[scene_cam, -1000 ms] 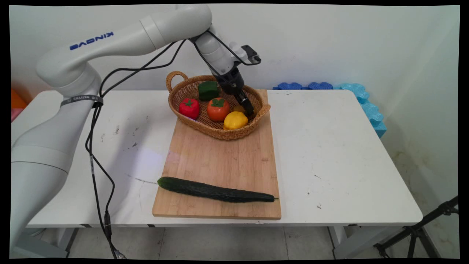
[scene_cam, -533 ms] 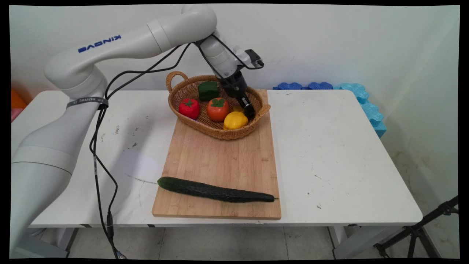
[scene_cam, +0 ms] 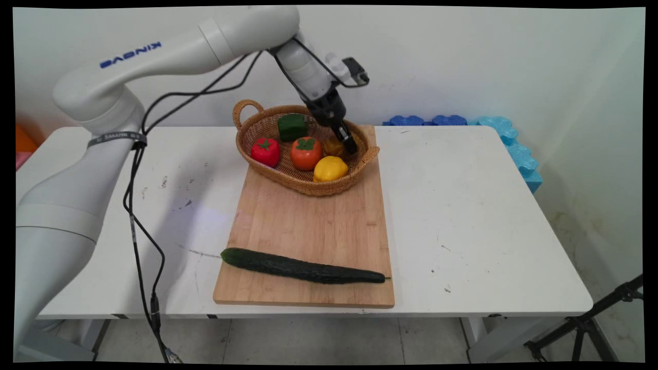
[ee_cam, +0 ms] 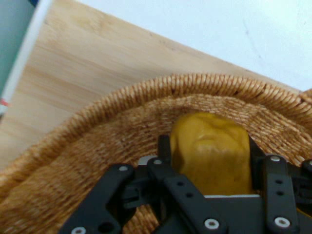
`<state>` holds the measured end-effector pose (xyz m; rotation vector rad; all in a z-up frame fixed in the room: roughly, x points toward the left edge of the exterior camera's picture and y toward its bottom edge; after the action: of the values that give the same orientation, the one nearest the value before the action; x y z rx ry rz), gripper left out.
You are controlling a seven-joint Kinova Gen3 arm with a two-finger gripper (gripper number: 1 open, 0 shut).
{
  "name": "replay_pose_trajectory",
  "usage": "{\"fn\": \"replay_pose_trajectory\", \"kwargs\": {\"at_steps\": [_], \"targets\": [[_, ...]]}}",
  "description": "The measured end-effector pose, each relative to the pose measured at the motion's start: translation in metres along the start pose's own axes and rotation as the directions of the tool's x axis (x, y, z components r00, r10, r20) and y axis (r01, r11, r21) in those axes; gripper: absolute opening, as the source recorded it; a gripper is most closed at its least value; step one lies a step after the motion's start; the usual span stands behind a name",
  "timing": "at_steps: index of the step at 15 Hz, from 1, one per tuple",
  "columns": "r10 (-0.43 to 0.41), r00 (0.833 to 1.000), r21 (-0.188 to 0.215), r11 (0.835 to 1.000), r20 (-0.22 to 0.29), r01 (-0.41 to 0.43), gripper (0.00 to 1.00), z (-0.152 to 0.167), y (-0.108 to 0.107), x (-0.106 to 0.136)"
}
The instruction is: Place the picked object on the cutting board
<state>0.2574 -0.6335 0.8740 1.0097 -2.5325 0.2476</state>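
Gripper [ee_cam: 209, 161] clamped on a dull yellow pepper [ee_cam: 212, 153], inside the wicker basket [scene_cam: 303, 182] by its far right rim. Lemon [scene_cam: 330, 168], tomato [scene_cam: 306, 152], red pepper [scene_cam: 266, 151] and green pepper [scene_cam: 292, 126] alongside. Cucumber [scene_cam: 303, 267] near, across the wooden board [scene_cam: 308, 226].

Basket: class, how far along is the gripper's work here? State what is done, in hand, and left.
Done: gripper shut on the ochre fruit. In hand: that fruit, inside the basket. Left: it has not cleared the rim; four other pieces lie in the basket, cucumber on the board.
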Motion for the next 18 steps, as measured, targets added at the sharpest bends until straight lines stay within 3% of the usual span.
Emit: {"fn": "replay_pose_trajectory", "kwargs": {"at_steps": [3, 7, 10, 13, 18], "targets": [[0.01, 0.999, 0.022, 1.0, -0.036, -0.01, 0.0, -0.031, 0.002, 0.003], [0.034, 0.993, 0.036, 0.999, -0.113, -0.03, 0.0, -0.102, 0.02, 0.002], [0.05, 0.986, 0.014, 0.999, -0.159, -0.048, 0.0, -0.146, 0.046, -0.008], [0.057, 0.982, -0.017, 0.998, -0.18, -0.061, 0.0, -0.168, 0.072, -0.024], [0.087, 0.979, -0.071, 0.992, -0.186, -0.101, 0.0, -0.177, 0.115, -0.063]]}}
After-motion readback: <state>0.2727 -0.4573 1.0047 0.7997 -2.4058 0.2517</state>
